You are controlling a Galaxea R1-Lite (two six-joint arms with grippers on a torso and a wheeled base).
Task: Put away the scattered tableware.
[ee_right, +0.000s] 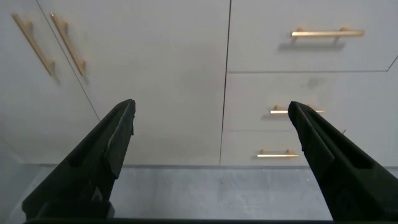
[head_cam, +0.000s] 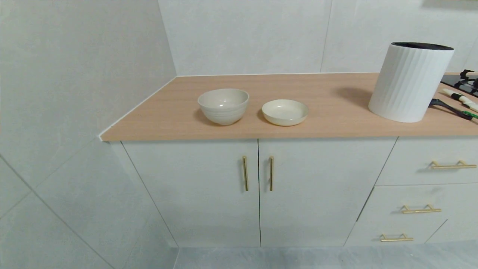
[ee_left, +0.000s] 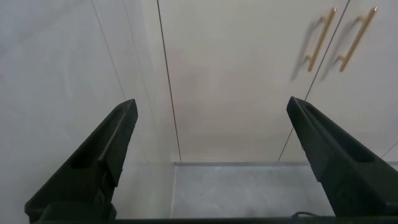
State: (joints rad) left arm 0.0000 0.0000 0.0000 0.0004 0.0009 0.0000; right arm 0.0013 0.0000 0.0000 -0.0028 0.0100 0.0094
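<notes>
Bowl (head_cam: 223, 105) beside dish (head_cam: 285, 112), left tool (ee_left: 211, 104), right tool (ee_right: 211, 104) spread

Head view: bright, even, soft light, no harsh glare. Canister (head_cam: 410, 82) throws a soft shadow on the tabletop (head_cam: 328, 123) twd its left & back. Bowl (head_cam: 223, 105) & dish (head_cam: 285, 112) have faint shadows on their left too, so light comes from right/above. Tiny highlight spots inside bowl. Cabinet fronts under the tabletop edge slightly dimmer. Drawer handles (head_cam: 453, 164) cast thin shadows left & below. Wide-angle bend: cabinet seams splay outward twd the view's edges. Wrist views dimmer. Left hand (ee_left: 210, 106) & right hand (ee_right: 210, 104) read as dark near-silhouettes w/ little surface detail. Door handles (ee_left: 320, 38) leave soft grey shadows beside them.
</notes>
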